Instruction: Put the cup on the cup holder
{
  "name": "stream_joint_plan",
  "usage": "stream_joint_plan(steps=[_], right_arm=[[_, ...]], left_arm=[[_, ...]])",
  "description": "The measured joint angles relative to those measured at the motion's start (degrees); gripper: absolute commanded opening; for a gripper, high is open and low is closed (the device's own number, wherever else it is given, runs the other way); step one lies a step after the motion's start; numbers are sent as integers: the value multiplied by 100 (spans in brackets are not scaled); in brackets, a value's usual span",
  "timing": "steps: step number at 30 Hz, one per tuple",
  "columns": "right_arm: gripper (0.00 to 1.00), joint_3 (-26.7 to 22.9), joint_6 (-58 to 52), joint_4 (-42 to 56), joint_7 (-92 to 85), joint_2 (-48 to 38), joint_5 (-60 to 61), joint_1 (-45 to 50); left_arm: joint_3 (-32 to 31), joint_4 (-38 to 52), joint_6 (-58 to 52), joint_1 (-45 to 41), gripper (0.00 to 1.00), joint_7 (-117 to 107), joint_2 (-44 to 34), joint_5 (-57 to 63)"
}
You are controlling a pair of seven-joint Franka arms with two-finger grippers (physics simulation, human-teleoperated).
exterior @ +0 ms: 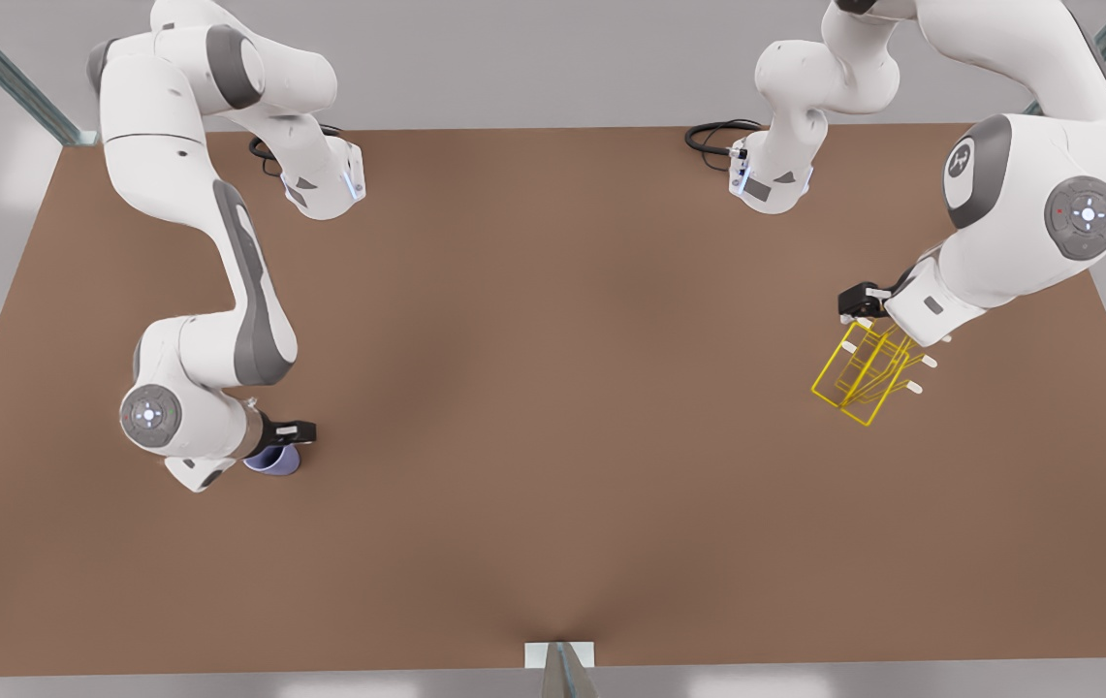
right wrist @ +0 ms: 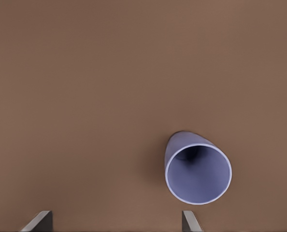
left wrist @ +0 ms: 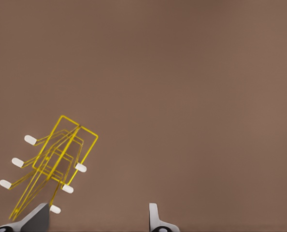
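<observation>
Right gripper (exterior: 293, 428), on the arm at the front view's left, hangs over the cup (exterior: 273, 460), which sits on the table (exterior: 553, 407) near that side's edge; the arm's wrist covers part of the cup, and from this view I cannot tell how the fingers stand. Left gripper (exterior: 861, 302), on the arm at the front view's right, hovers at the far end of the holder (exterior: 865, 373), a yellow wire rack with white-tipped prongs; cup and holder lie well apart, at opposite sides of the table. Two black cables (exterior: 722, 136) coil by the arm bases at the back, clear of the work.

Left wrist view: the holder (left wrist: 56, 159) stands on bare table, its prongs slanting outward; the left gripper (left wrist: 99, 217) is spread wide, one finger close beside the rack's upper end, nothing between the jaws.

Right wrist view: the cup (right wrist: 197, 171) opens toward the camera; the right gripper (right wrist: 115, 220) is parted wide, and the cup lies nearer one finger than centred between them.

Judging by this, the approach to the cup is in hand and no grasp is made. Next the right gripper likely must centre on the cup, lower and close; then carry it across. Nothing stands in that path, though the left arm waits close to the holder and may crowd the placing.
</observation>
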Motion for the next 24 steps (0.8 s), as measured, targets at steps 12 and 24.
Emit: stream_joint_plan(steps=[12, 24], right_arm=[[100, -49, 727, -479, 64, 328, -252, -212], [100, -43, 906, -864, 75, 414, -313, -147]], left_arm=[[0, -11, -75, -1, 100, -54, 44, 4], [7, -2, -81, 0, 100, -89, 72, 27]])
